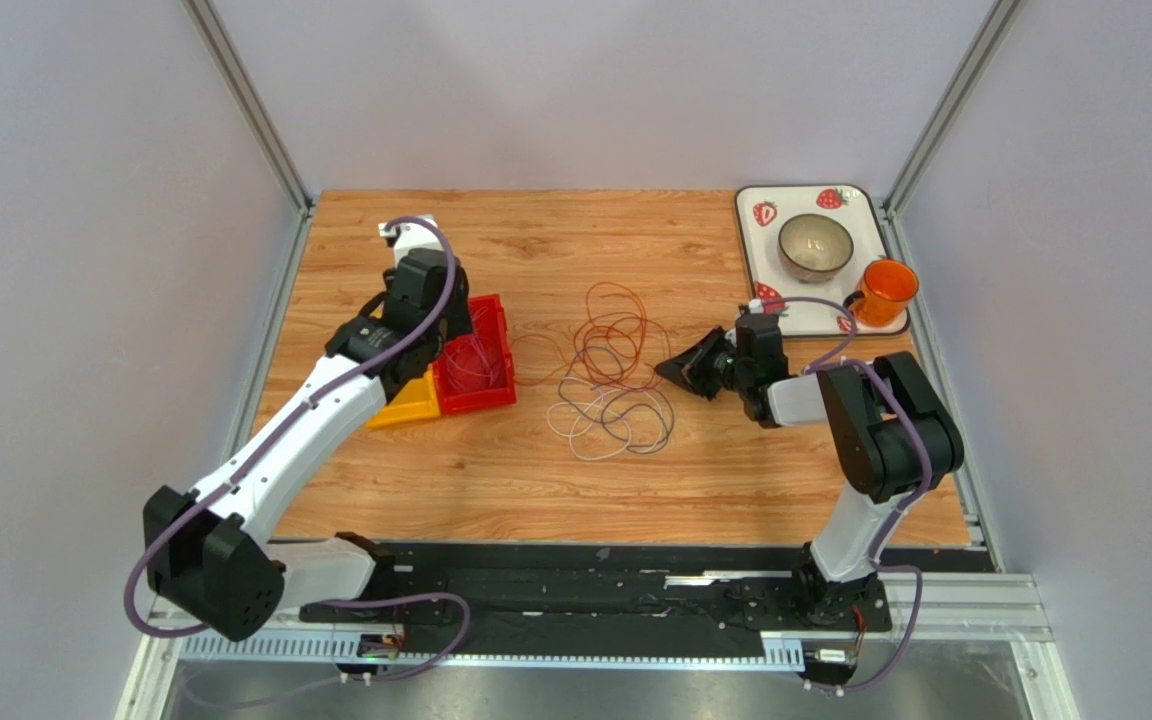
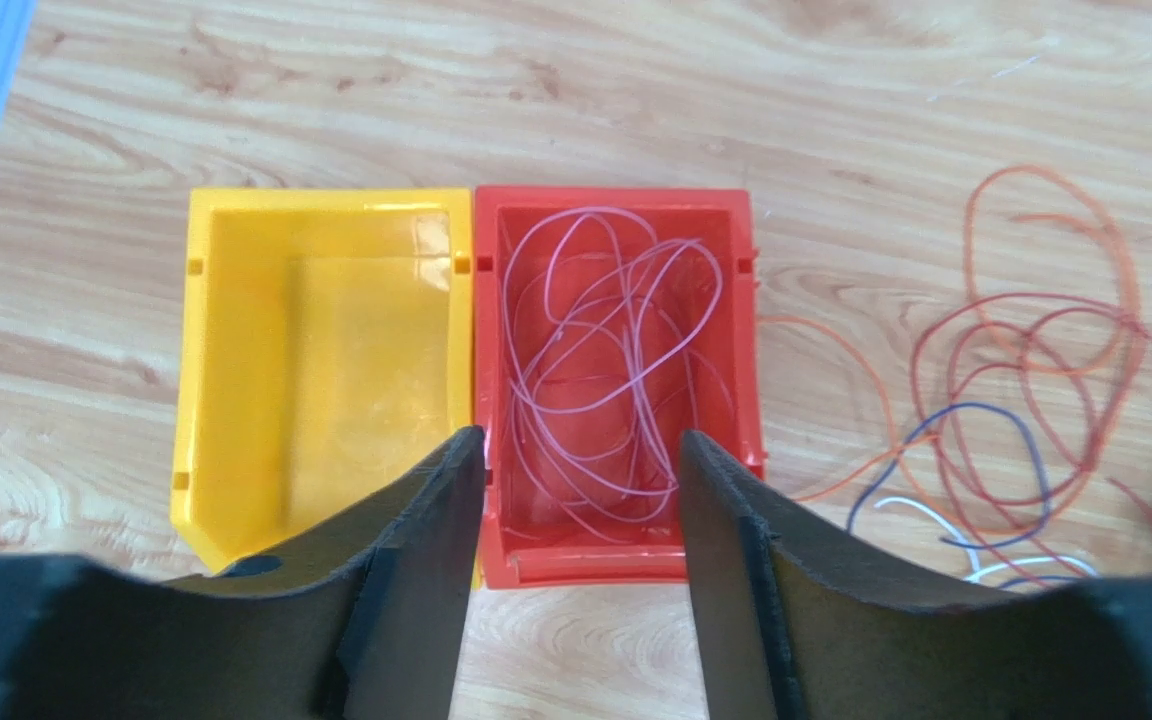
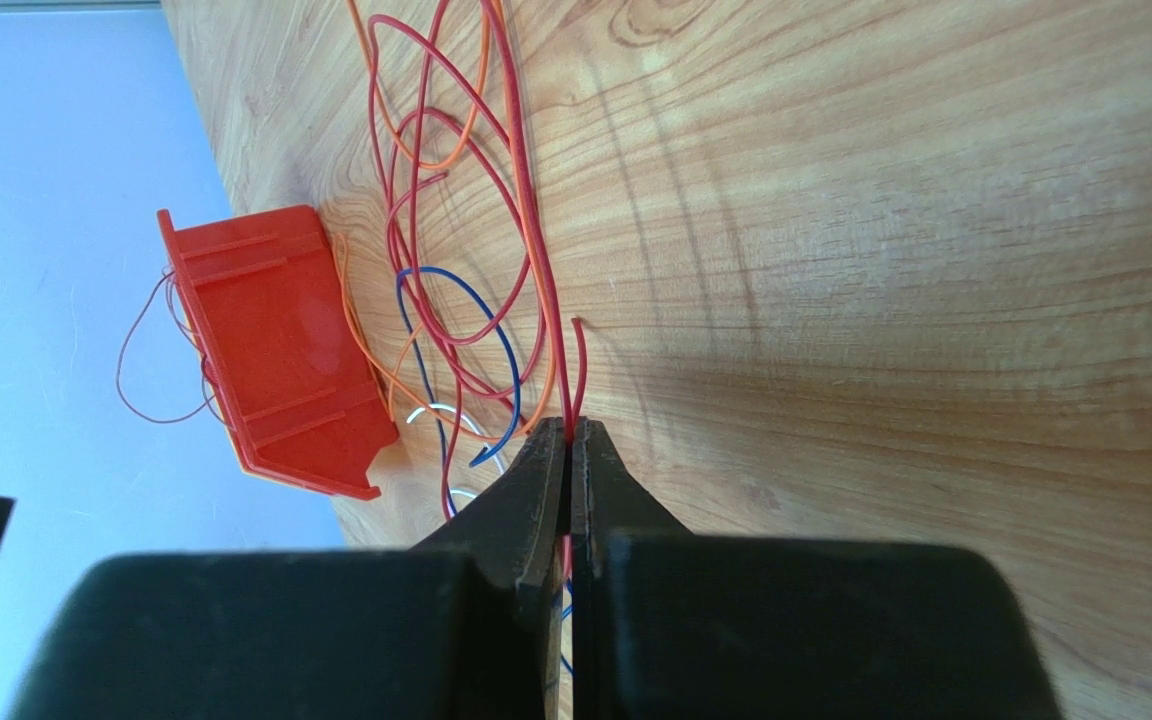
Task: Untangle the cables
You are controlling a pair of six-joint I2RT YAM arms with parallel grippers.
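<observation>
A tangle of thin cables, red, orange, blue and white, lies on the wooden table at the middle. My right gripper is at the tangle's right edge, low over the table. In the right wrist view it is shut on a red cable that runs out from between its tips into the tangle. My left gripper hovers above a red bin. It is open and empty. The red bin holds a coil of pale wire.
A yellow bin stands against the red bin's left side. A strawberry-print tray at the back right carries a beige bowl and an orange cup. Grey walls close in the table on three sides.
</observation>
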